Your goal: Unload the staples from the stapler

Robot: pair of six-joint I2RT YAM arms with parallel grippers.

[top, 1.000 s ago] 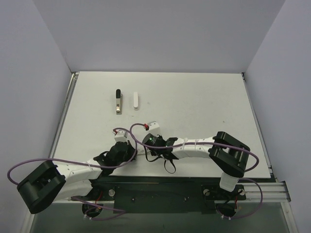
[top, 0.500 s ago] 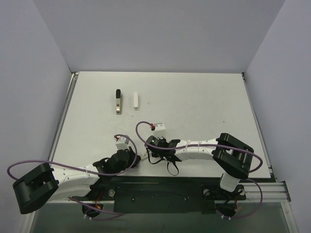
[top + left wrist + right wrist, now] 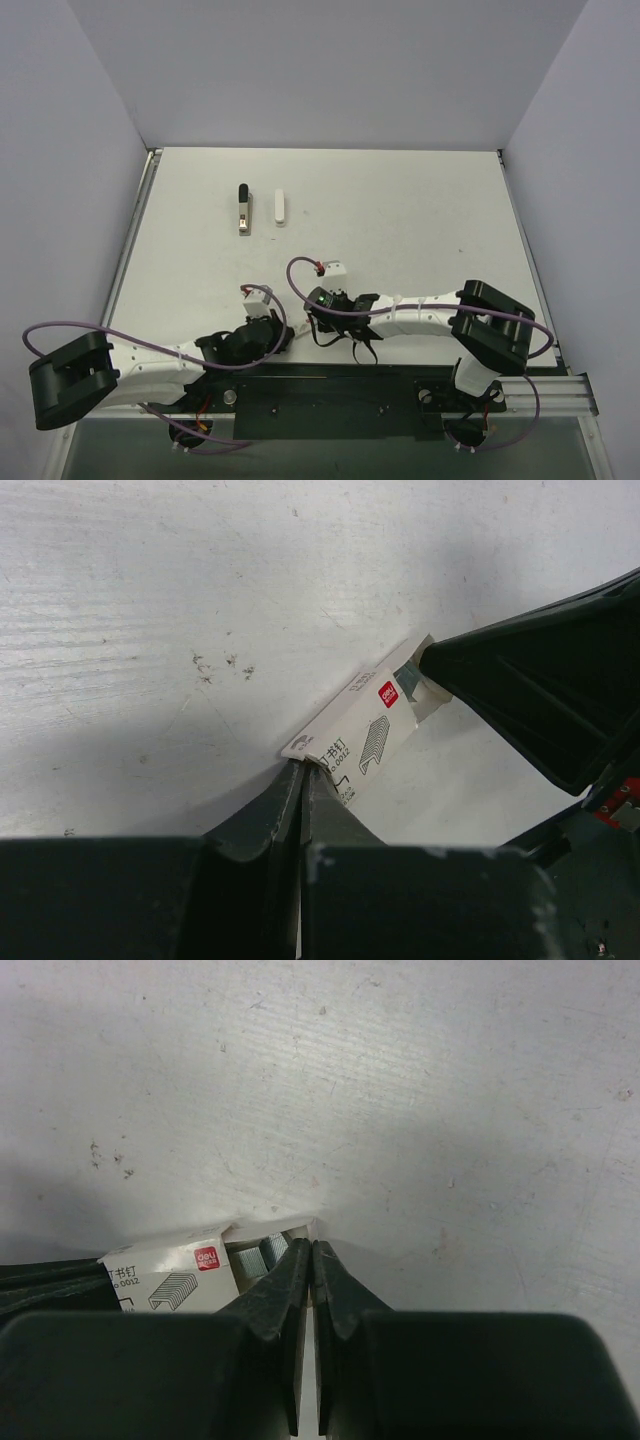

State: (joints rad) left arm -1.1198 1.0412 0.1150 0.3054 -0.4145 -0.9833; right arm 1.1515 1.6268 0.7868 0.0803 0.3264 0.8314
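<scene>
The black stapler (image 3: 242, 208) lies far back on the table, well away from both arms. Near the front edge, both grippers hold a small white staple box (image 3: 365, 730) between them. My left gripper (image 3: 303, 765) is shut on one end of the box. My right gripper (image 3: 312, 1250) is shut on the thin white wall at the box's open end, where grey staples (image 3: 258, 1257) show inside. In the left wrist view the right gripper's black fingers (image 3: 540, 680) sit at that open end. From above the box is mostly hidden between the two wrists.
A small white oblong piece (image 3: 280, 207) lies just right of the stapler. Purple cables loop over both arms near the table's front edge (image 3: 330, 365). Grey walls close in the table on three sides.
Both wrists have drawn back toward the near edge of the table, still joined at the box. The stapler and the white piece have not moved.
</scene>
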